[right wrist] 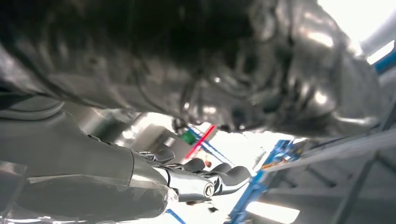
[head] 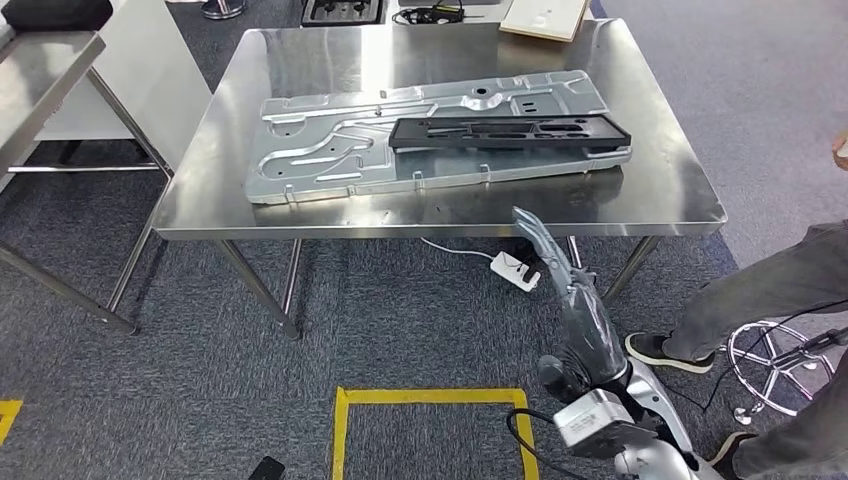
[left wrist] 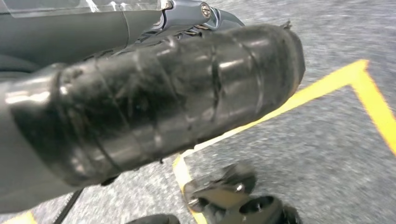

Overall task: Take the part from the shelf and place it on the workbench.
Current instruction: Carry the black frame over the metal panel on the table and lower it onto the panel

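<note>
On the workbench (head: 650,195), the part (head: 510,131) lies lengthwise; right hand (head: 560,270) empty, fingers apart

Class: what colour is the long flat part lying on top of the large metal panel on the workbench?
Black part, clearest in the head view.

A stainless steel workbench (head: 640,200) stands on grey carpet (head: 400,320). On it lies a large stamped sheet-metal panel (head: 330,150), running left to right across the middle. A black plastic frame part (head: 510,131) rests on the panel's right half. At the far edge sits a pale flat board (head: 545,17), overhanging the bench's far right corner.
</note>
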Motion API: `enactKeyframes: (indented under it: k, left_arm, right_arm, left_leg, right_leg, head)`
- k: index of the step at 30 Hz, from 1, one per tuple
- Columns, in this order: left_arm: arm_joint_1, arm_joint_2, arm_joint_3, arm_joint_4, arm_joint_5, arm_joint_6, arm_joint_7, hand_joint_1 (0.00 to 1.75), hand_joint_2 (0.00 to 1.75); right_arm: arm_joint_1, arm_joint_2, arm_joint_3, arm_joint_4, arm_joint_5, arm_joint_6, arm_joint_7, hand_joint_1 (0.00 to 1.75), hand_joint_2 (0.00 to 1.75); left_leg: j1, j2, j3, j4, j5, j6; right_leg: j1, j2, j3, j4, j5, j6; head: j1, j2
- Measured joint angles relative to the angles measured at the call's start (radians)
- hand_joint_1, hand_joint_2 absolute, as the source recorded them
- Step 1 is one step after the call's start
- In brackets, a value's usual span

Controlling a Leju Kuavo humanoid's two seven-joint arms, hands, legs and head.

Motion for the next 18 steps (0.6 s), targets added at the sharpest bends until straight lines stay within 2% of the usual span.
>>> enactKeyframes:
  k: [1,2,3,4,5,6,8,9,10,11,12,13,14,15,16,17,18]
  left_arm:
    - [0.0,0.001,0.002,0.0,0.003,0.001,0.003,0.0,0.0]
    - [-0.001,0.002,0.003,0.0,0.006,0.002,0.004,0.0,0.0]
    - [-0.002,0.002,0.004,0.0,0.008,0.003,0.006,0.0,0.0]
    - [-0.005,0.003,0.005,0.0,0.012,0.004,0.008,0.0,0.0]
    - [-0.008,0.003,0.007,0.0,0.017,0.007,0.011,0.0,0.0]
    - [-0.011,0.003,0.01,0.0,0.022,0.01,0.014,0.0,0.0]
    - [-0.011,0.002,0.018,0.0,0.036,0.016,0.022,0.0,0.0]
    - [-0.009,0.001,0.021,0.0,0.043,0.019,0.027,0.0,0.0]
    - [-0.007,0.001,0.024,0.0,0.051,0.022,0.03,0.0,0.0]
    - [-0.006,0.0,0.025,0.001,0.058,0.026,0.034,0.0,0.0]
    - [-0.005,-0.001,0.026,0.001,0.064,0.031,0.038,0.0,0.0]
    - [-0.005,-0.001,0.027,0.001,0.069,0.035,0.04,0.0,0.0]
    - [-0.005,-0.001,0.028,0.001,0.074,0.039,0.042,0.0,0.0]
    - [-0.005,-0.002,0.029,0.001,0.077,0.041,0.044,0.0,0.0]
    - [-0.005,-0.003,0.03,0.001,0.079,0.043,0.044,0.0,0.0]
    - [-0.005,-0.005,0.031,0.001,0.08,0.044,0.045,0.0,0.0]
    - [-0.004,-0.006,0.032,0.001,0.08,0.045,0.046,0.0,0.0]
  right_arm:
    - [0.029,0.001,-0.015,0.005,-0.013,-0.013,-0.021,0.0,0.0]
    - [0.053,0.001,-0.028,0.01,-0.022,-0.021,-0.032,0.0,0.0]
    - [0.072,0.003,-0.042,0.014,-0.033,-0.027,-0.035,0.0,0.0]
    - [0.089,0.005,-0.055,0.018,-0.048,-0.036,-0.033,0.0,0.0]
    - [0.105,0.009,-0.067,0.024,-0.067,-0.047,-0.03,0.0,0.0]
    - [0.123,0.015,-0.079,0.036,-0.094,-0.062,-0.034,0.0,0.0]
    - [0.167,0.029,-0.1,0.079,-0.169,-0.094,-0.066,0.0,0.0]
    - [0.191,0.038,-0.108,0.114,-0.218,-0.109,-0.097,0.0,0.0]
    - [0.212,0.046,-0.117,0.159,-0.272,-0.118,-0.136,0.0,0.0]
    - [0.229,0.054,-0.124,0.212,-0.33,-0.124,-0.179,0.0,0.0]
    - [0.24,0.062,-0.132,0.273,-0.387,-0.125,-0.226,0.0,0.0]
    - [0.246,0.071,-0.139,0.34,-0.436,-0.122,-0.271,0.0,0.0]
    - [0.249,0.079,-0.145,0.407,-0.473,-0.118,-0.31,0.0,0.0]
    - [0.249,0.088,-0.15,0.476,-0.498,-0.112,-0.345,0.0,0.0]
    - [0.249,0.098,-0.155,0.546,-0.516,-0.105,-0.369,0.0,0.0]
    - [0.246,0.107,-0.159,0.617,-0.531,-0.095,-0.388,0.0,0.0]
    - [0.238,0.118,-0.162,0.694,-0.547,-0.08,-0.404,0.0,0.0]
  left_leg:
    - [0.0,0.0,0.033,-0.015,0.025,0.002]
    - [-0.001,-0.001,0.084,-0.062,0.049,0.006]
    - [-0.004,-0.001,0.149,-0.135,0.054,0.012]
    - [-0.007,-0.002,0.213,-0.217,0.044,0.018]
    - [-0.011,-0.002,0.257,-0.28,0.028,0.024]
    - [-0.014,-0.003,0.282,-0.32,0.015,0.031]
    - [-0.015,-0.003,0.278,-0.34,0.03,0.044]
    - [-0.015,-0.001,0.271,-0.346,0.044,0.052]
    - [-0.014,0.002,0.26,-0.351,0.061,0.06]
    - [-0.013,0.004,0.245,-0.354,0.077,0.067]
    - [-0.016,0.006,0.227,-0.353,0.091,0.072]
    - [-0.017,0.006,0.206,-0.35,0.106,0.075]
    - [-0.019,0.006,0.185,-0.346,0.12,0.074]
    - [-0.02,0.006,0.163,-0.34,0.133,0.073]
    - [-0.019,0.006,0.14,-0.332,0.144,0.07]
    - [-0.019,0.006,0.117,-0.323,0.154,0.066]
    - [-0.019,0.006,0.096,-0.31,0.161,0.061]
  right_leg:
    - [0.0,0.0,-0.018,0.001,0.013,0.001]
    - [-0.001,0.001,-0.033,0.002,0.025,0.004]
    - [-0.001,0.002,-0.044,0.003,0.036,0.007]
    - [-0.001,0.002,-0.051,0.003,0.047,0.012]
    - [-0.002,0.001,-0.053,0.0,0.057,0.018]
    - [-0.003,-0.001,-0.052,-0.004,0.068,0.024]
    - [-0.005,-0.004,-0.049,-0.014,0.086,0.036]
    - [-0.005,-0.003,-0.052,-0.01,0.075,0.04]
    - [-0.006,0.0,-0.06,0.011,0.042,0.043]
    - [-0.006,0.002,-0.073,0.05,-0.008,0.045]
    - [-0.008,0.004,-0.088,0.108,-0.067,0.047]
    - [-0.009,0.005,-0.101,0.175,-0.111,0.05]
    - [-0.01,0.005,-0.108,0.232,-0.129,0.052]
    - [-0.011,0.005,-0.106,0.27,-0.122,0.055]
    - [-0.013,0.005,-0.085,0.273,-0.095,0.057]
    - [-0.016,0.005,-0.047,0.242,-0.065,0.059]
    - [-0.019,0.004,0.002,0.182,-0.061,0.062]
  head:
    - [0.0,0.0]
    - [0.0,0.0]
    - [0.0,0.0]
    - [0.0,0.0]
    - [0.0,0.0]
    - [-0.001,0.0]
    - [-0.001,0.0]
    - [-0.002,0.0]
    - [0.0,0.0]
    - [0.002,0.0]
    - [0.004,0.0]
    - [0.005,0.0]
    - [0.006,0.0]
    - [0.006,0.0]
    - [0.006,0.0]
    - [0.006,0.0]
    - [0.006,0.0]
